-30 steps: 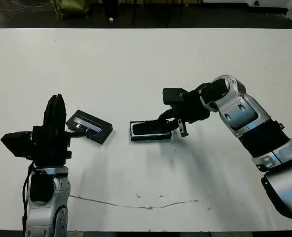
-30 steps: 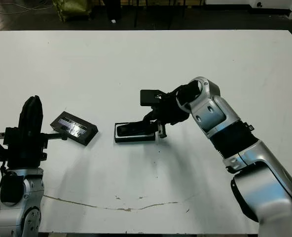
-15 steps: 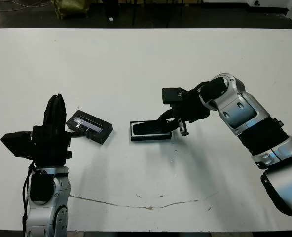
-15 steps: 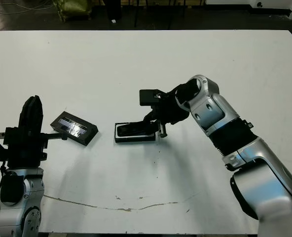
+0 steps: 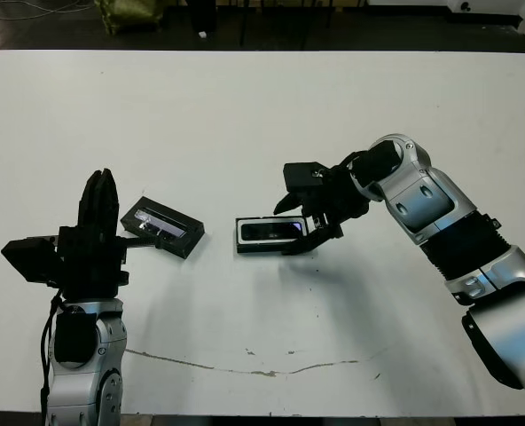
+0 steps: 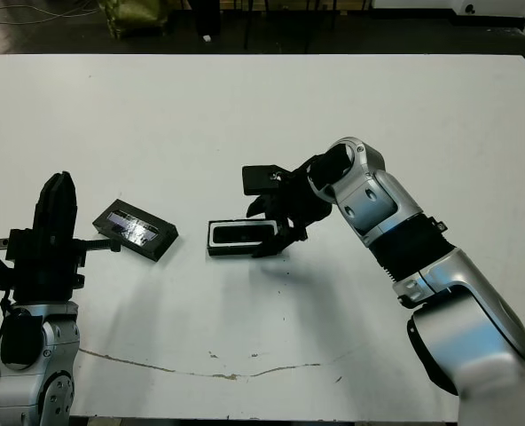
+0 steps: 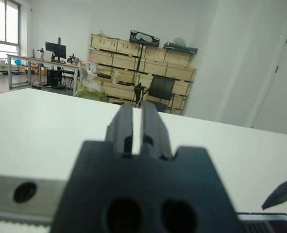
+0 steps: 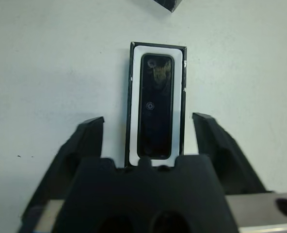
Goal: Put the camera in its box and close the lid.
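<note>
Now the camera (image 8: 156,107) lies flat in the box (image 8: 157,60) mid-table; a second ago its end was still tilted up in my right gripper (image 8: 149,132), whose fingers have since spread wide and let go. My left gripper (image 5: 99,206) stays raised with fingers pressed together, near the lid (image 5: 162,228), which lies left of the box.

Camera (image 6: 244,233) inside box (image 6: 213,236), lid (image 6: 136,231) apart.

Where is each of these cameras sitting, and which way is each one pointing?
Head stereo pair: looks down at the white table; shows both arms, the lid, and the camera lying in the box.
Left wrist: looks level across the table toward stacked crates; shows the left gripper, shut.
Right wrist: looks straight down at the box; shows the right gripper, open.
Shared: head and right wrist both show the boxed camera.
</note>
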